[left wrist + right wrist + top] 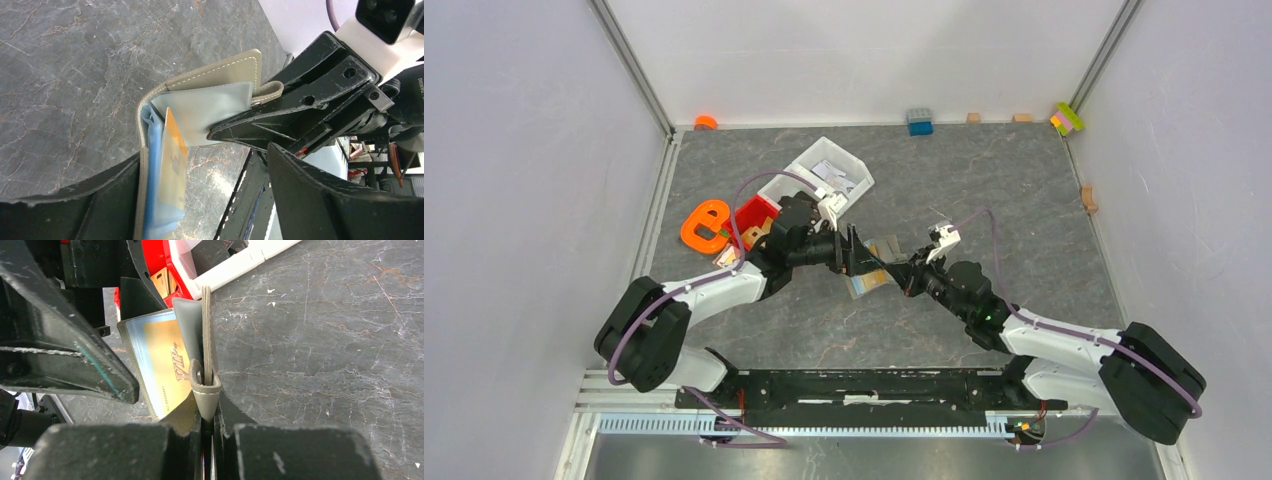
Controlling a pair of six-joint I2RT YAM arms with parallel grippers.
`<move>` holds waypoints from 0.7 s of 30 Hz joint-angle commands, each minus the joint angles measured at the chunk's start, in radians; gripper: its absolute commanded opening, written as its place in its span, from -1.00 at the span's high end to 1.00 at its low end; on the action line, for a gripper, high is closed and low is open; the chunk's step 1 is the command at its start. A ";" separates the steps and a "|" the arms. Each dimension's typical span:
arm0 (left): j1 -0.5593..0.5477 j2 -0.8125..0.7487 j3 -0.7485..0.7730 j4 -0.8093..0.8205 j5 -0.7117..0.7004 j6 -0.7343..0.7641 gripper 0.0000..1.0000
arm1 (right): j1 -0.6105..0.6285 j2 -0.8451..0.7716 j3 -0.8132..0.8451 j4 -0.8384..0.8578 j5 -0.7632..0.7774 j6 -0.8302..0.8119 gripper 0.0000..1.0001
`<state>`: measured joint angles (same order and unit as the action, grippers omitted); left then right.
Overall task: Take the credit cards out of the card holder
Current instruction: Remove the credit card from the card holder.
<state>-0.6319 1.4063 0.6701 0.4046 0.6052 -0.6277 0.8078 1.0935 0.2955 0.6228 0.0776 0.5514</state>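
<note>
Over the middle of the dark marbled table [1024,210], closed in by white walls [524,150], the card holder [871,268] stands open on edge between both arms. The right gripper [205,426] is pinched tight on one flap at its strap tab. The left gripper [205,167] is spread, and the other flap, with the credit cards [167,170] still in it, lies against one finger. A red bin [749,208] and a white bin [856,168] sit close behind the left arm; the table to the right is bare
</note>
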 commanded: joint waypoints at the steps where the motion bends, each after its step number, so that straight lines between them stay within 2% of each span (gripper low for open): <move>1: -0.009 -0.006 0.049 -0.010 0.000 0.004 -0.54 | 0.018 -0.043 0.020 0.052 0.067 -0.002 1.00; 5: -0.009 -0.010 0.059 -0.059 -0.039 0.026 -0.33 | 0.016 -0.126 -0.045 0.081 0.141 0.018 1.00; 11: -0.009 -0.026 0.055 -0.043 -0.028 0.012 -0.05 | 0.016 -0.173 -0.064 0.098 0.132 0.022 1.00; 18: -0.009 -0.092 0.001 0.016 -0.065 -0.015 0.48 | 0.015 -0.175 -0.091 0.137 0.116 0.029 1.00; 21: -0.009 -0.108 -0.004 0.013 -0.080 -0.016 0.69 | 0.013 -0.179 -0.070 0.076 0.145 0.007 0.81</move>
<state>-0.6369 1.3441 0.6754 0.3649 0.5556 -0.6319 0.8207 0.9310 0.2108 0.6952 0.1860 0.5751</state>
